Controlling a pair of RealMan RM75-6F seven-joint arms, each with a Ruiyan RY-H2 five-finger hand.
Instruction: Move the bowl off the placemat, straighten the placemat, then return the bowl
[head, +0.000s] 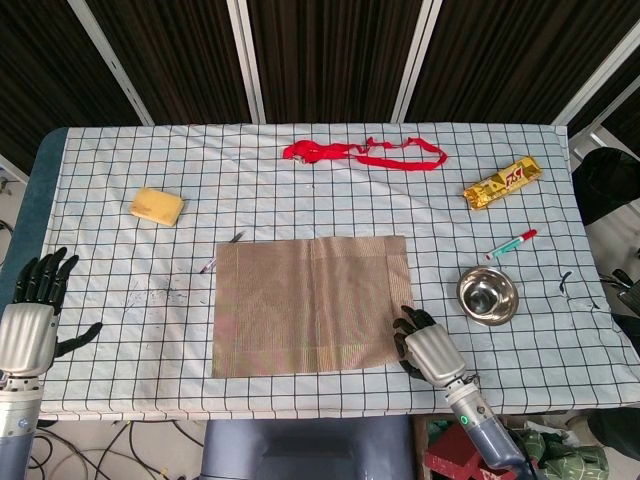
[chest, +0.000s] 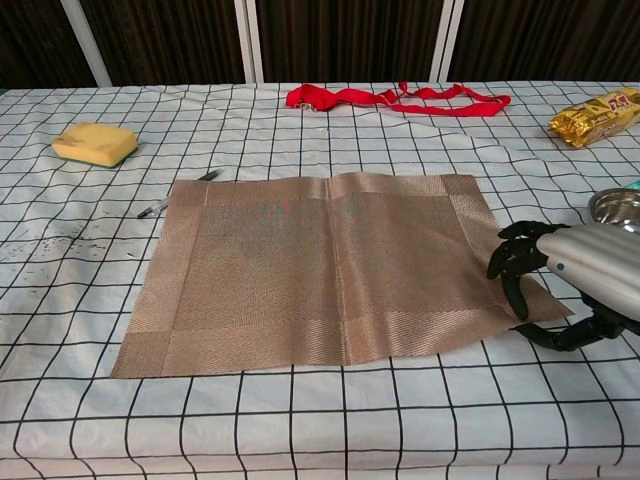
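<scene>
1. Pinching the near right corner of the placemat (head: 310, 305) is my right hand (head: 428, 347); in the chest view the fingers (chest: 515, 262) lie curled over the top of the corner while the thumb sits at the mat's near edge, so that corner is clamped between them.
2. Across the checked tablecloth (head: 120, 270) the placemat lies flat near the table's middle, turned slightly counterclockwise against the grid, its near right corner reaching a little further out than the others.
3. At about 3 o'clock from the placemat stands the bowl (head: 488, 295), upright on the cloth, off the mat and apart from it; it sits at roughly 1 o'clock from my right hand, near but not touching.
4. Down at 8 o'clock, past the table's near left edge, my left hand (head: 30, 320) hangs with fingers spread apart and pointing up, holding nothing.
5. At the mat's far left corner, about 10 o'clock, lies a pen (head: 222, 252), its tip just beside the mat edge.
6. Further out at 10 o'clock rests a yellow sponge (head: 156, 206).
7. At 12 o'clock, near the far edge, lies a red strap (head: 365, 153).
8. At 2 o'clock sits a gold snack packet (head: 502, 182), and between it and the bowl a red and green marker (head: 511, 244).
</scene>
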